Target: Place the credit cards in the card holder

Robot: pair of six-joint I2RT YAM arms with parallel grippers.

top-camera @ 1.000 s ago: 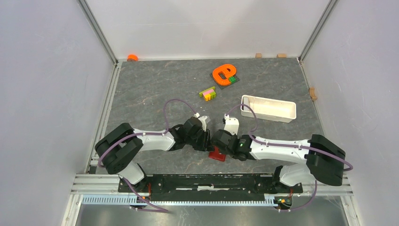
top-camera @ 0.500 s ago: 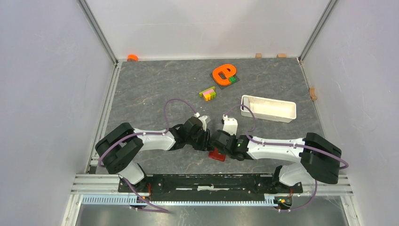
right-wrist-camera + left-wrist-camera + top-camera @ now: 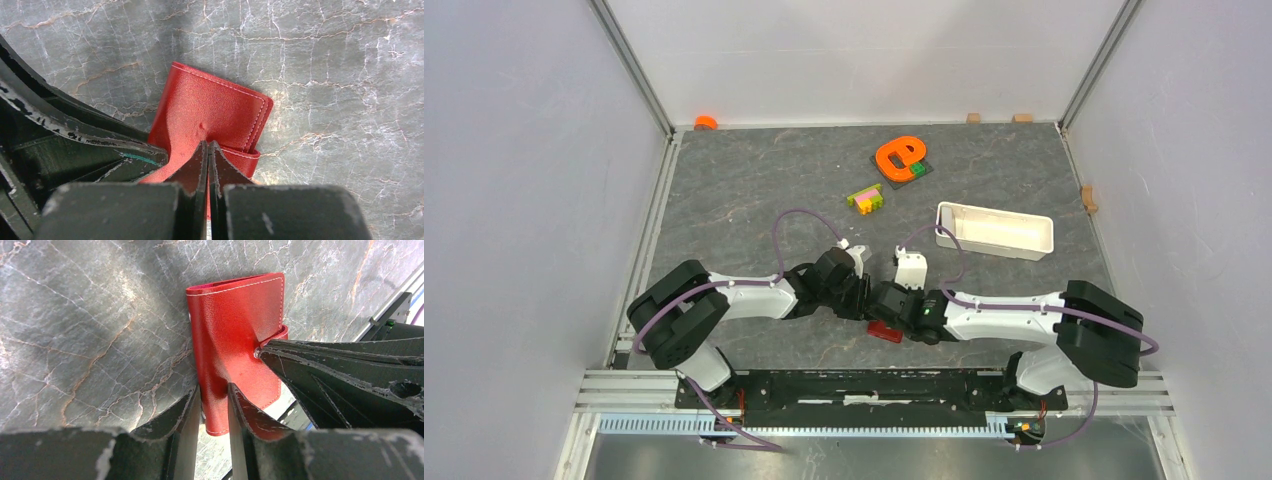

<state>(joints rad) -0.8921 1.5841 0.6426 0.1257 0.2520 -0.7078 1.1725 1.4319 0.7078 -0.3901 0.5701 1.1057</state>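
Two arms bend low over the grey tabletop [image 3: 744, 190], their fingers meeting at the closed red card holder [image 3: 235, 325].

The left arm [image 3: 744, 297] and the right arm [image 3: 1004, 312] each reach inward from their bases with elbows out and wrists tipped down, nearly head to head. A white tray [image 3: 994, 230] lies well beyond the right arm's fingertips. The card holder lies folded shut under both wrists; from above only a red corner shows, the rest covered by the arms. The left fingers [image 3: 192, 407] pinch one edge of it between them. The right fingers [image 3: 207, 150] are pressed together, tips touching the cover right at the snap tab [image 3: 240, 154]. Whether any leather is caught between them I cannot tell. What the folded holder contains is hidden.
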